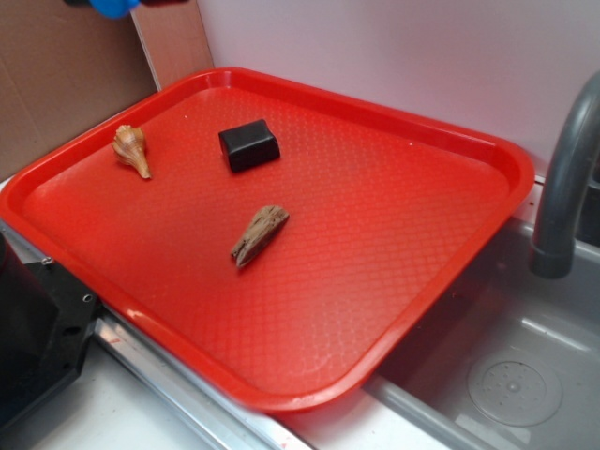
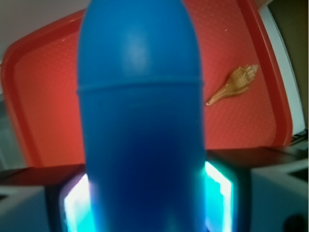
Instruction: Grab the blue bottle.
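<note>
The red tray (image 1: 394, 281) takes up most of the exterior view, lying tilted with one corner over a grey sink (image 1: 525, 375), whose tap (image 1: 567, 187) curves up at the right edge. In the wrist view the same tray (image 2: 43, 96) shows as a red ground far below the camera. The bottle (image 2: 140, 121) fills the middle of the wrist view, bright blue and blurred by closeness, its rounded end pointing away from the camera and its lower part sitting between the two dark fingers (image 2: 270, 183) of the claw (image 2: 145, 203), which press against its sides; so the claw is clamped on the bottle, held high above the tray. In the exterior view only a scrap of the blue bottle (image 1: 114, 7) shows at the top left edge, well above the tray's far corner. On the tray lie three smaller things, well apart from each other: a black block (image 1: 249, 144) toward the back, a brown sliver of wood (image 1: 260, 234) near the middle, and a tan spiral shell (image 1: 132, 150) at the left, the shell (image 2: 234, 84) also showing to the right of the bottle in the wrist view.
</note>
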You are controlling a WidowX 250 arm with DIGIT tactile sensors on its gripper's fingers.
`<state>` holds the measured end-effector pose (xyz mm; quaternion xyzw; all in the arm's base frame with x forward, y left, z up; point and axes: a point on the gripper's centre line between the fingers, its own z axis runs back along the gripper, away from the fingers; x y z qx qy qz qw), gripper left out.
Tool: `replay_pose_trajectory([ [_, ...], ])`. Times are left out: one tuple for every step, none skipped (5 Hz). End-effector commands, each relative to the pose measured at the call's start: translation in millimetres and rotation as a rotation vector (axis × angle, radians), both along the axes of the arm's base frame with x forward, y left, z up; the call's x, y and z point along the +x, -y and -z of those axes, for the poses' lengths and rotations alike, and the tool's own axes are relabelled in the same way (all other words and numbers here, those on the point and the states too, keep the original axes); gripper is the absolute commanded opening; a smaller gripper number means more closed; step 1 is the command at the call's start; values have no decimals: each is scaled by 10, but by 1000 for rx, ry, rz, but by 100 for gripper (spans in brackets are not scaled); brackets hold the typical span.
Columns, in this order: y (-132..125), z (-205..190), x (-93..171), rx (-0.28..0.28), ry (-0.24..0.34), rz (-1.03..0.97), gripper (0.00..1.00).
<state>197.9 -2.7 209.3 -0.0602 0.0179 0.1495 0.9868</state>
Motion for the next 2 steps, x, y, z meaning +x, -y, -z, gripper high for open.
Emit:
replay_pose_trajectory([
  [188,48,-120,33,29,44,0],
  [213,118,-97,64,8,26,0],
])
